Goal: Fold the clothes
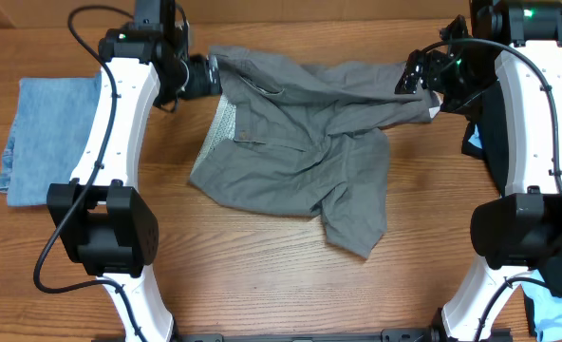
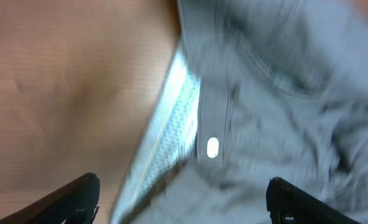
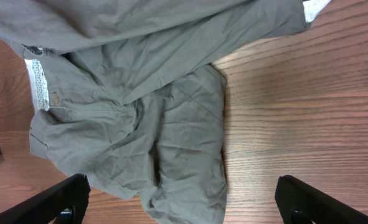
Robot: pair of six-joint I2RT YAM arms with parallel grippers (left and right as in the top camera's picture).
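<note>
**Fold the clothes: state of progress, read from the near edge of the table [image 1: 262, 285] to the far edge.**

Nearest on the right, a light blue garment [image 1: 558, 309] shows only in part behind the arm's base, so whether it is folded cannot be told. At mid-depth, the grey garment [image 1: 290, 152] lies at the table's centre. It is unfolded and creased, with one leg running to the near right and the other stretched along the far edge. Its waistband is turned back on the left, exposing a pale patterned lining [image 1: 222, 119] and a button [image 2: 212, 147].

To the far left, well apart from the grey garment, a denim-blue garment [image 1: 44, 133] rests as a flat, roughly rectangular stack and appears already folded. At the right edge, a black garment [image 1: 490, 133] lies bunched behind the right arm.

Farthest back, the left gripper [image 2: 184, 180] moves well above the waistband with its jaws spread and nothing between them. The right gripper [image 3: 183, 179] is over the end of the far leg, its jaws likewise spread and empty.

By this evidence one item is done. The grey garment has yet to take its first fold, and the black one remains.
</note>
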